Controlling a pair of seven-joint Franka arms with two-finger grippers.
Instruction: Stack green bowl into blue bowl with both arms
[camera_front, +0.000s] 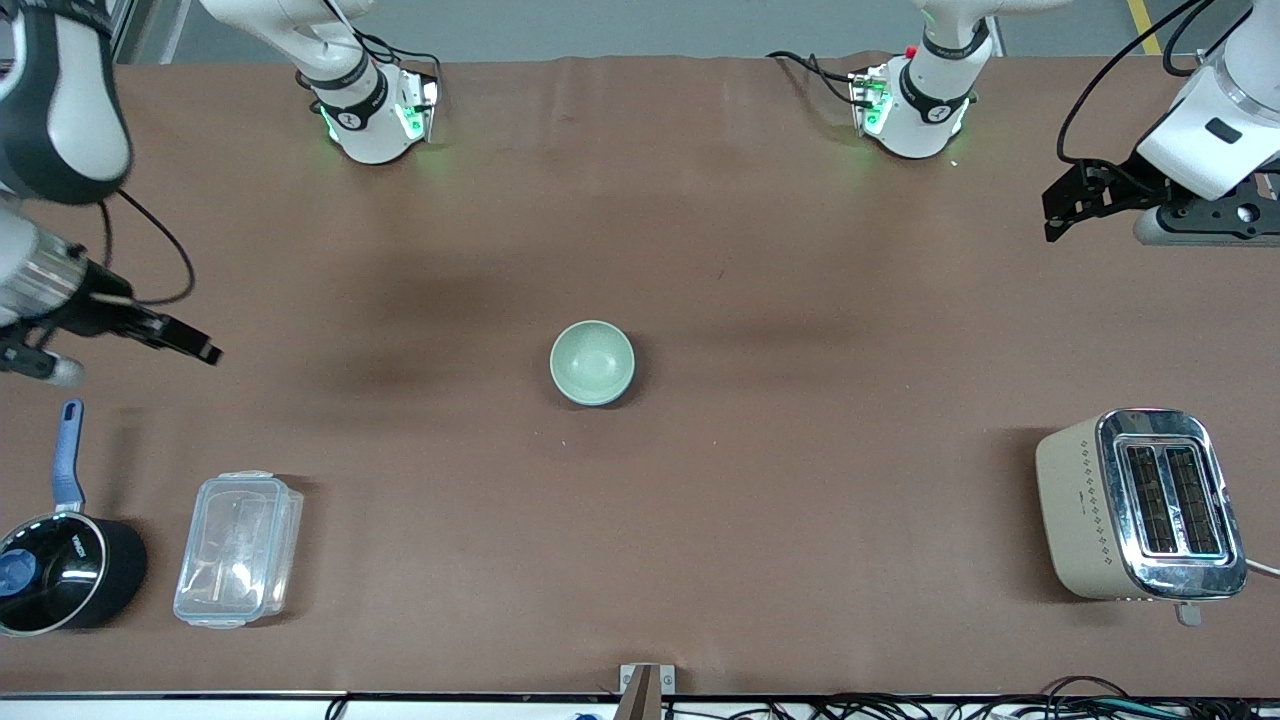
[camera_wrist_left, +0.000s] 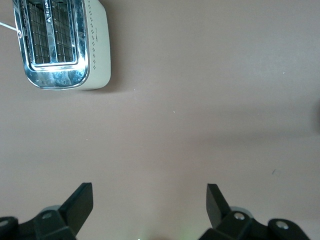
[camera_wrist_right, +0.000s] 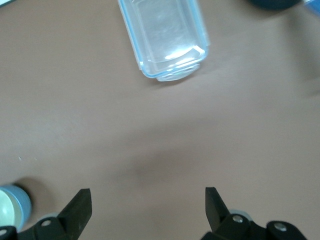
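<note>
The pale mint-green bowl (camera_front: 591, 360) sits inside the blue bowl (camera_front: 601, 400) at the middle of the table; only a thin blue edge shows under it. The pair also shows in the right wrist view, green inside (camera_wrist_right: 6, 210) and blue wall (camera_wrist_right: 23, 200). My right gripper (camera_front: 208, 351) is open and empty, up over the table toward the right arm's end, also seen in its wrist view (camera_wrist_right: 147, 196). My left gripper (camera_front: 1052, 216) is open and empty, up over the table toward the left arm's end, also seen in its wrist view (camera_wrist_left: 149, 192). Both are well apart from the bowls.
A beige and chrome toaster (camera_front: 1135, 505) stands toward the left arm's end, near the front camera, and shows in the left wrist view (camera_wrist_left: 60, 42). A clear plastic container (camera_front: 238, 548) (camera_wrist_right: 165, 37) and a black saucepan with blue handle (camera_front: 60, 570) stand toward the right arm's end.
</note>
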